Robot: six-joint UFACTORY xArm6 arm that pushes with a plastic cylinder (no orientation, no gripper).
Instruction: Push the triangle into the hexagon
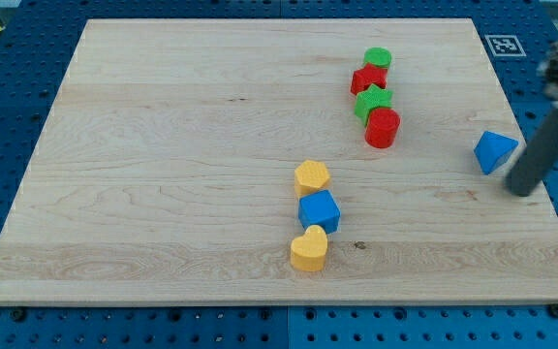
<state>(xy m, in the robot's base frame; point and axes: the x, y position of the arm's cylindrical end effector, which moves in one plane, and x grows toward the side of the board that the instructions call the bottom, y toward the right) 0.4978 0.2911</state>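
Observation:
A blue triangle [495,151] lies near the board's right edge. A yellow hexagon [312,176] sits at the board's lower middle, far to the triangle's left. My tip [519,190] is the blurred lower end of the dark rod, just to the right of and below the triangle, close to it; contact cannot be told.
A blue cube [319,210] and a yellow heart [309,249] lie in a column below the hexagon. At upper right stand a green cylinder [378,59], a red star [368,79], a green star [373,101] and a red cylinder [383,127]. The wooden board [163,145] rests on a blue perforated table.

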